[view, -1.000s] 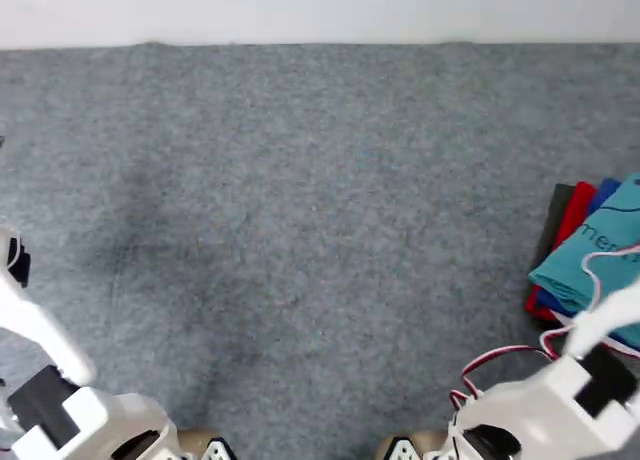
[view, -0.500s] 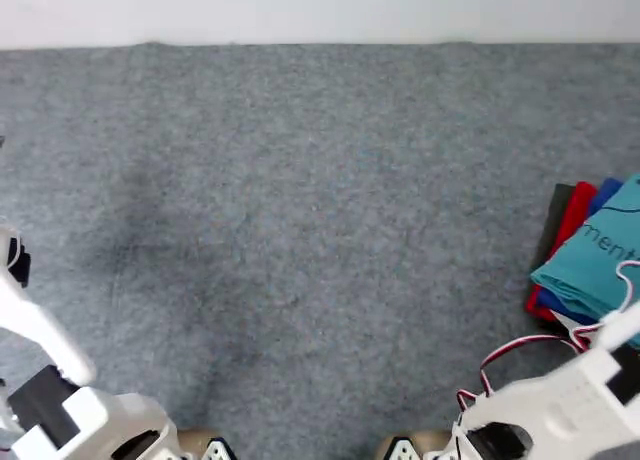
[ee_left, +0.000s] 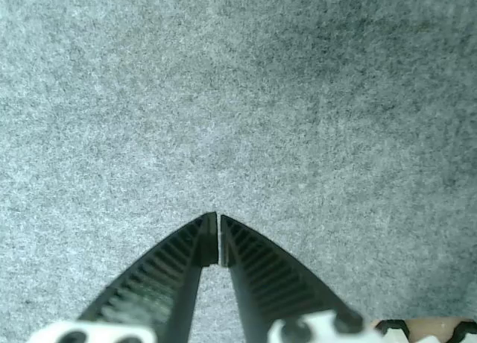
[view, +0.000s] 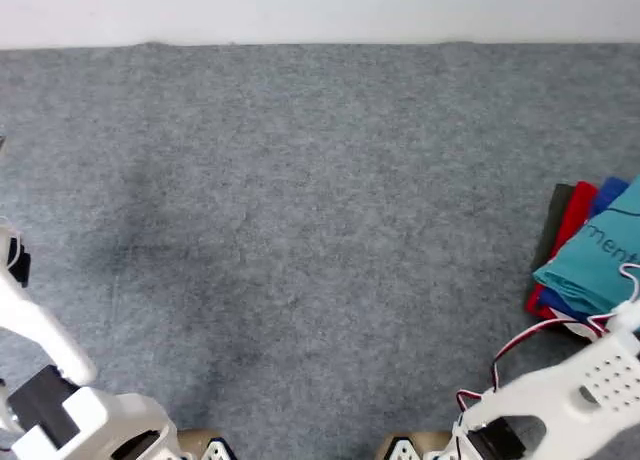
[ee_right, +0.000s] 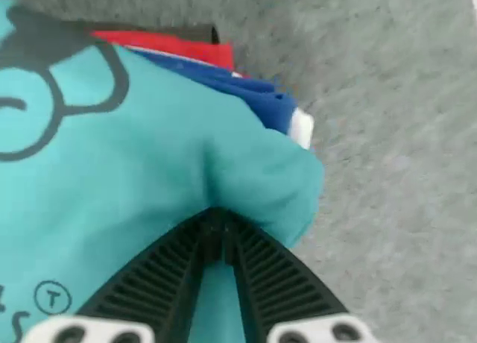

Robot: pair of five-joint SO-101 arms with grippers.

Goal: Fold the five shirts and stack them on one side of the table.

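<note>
L gripper (ee_left: pixel 218 224): clenched, jaws tip to tip, over bare grey counter (view: pixel 320 180), near-left | R gripper (ee_right: pixel 218 219): clenched, tips at a crease in teal shirt (ee_right: pixel 134 149); cloth pinched or not, can't tell | shirt stack (view: pixel 585 260): right edge of counter, folded; teal on top, blue shirt (view: pixel 612 191), red shirt (view: pixel 574 212), dark shirt (view: pixel 557 215) edges showing beneath.
</note>
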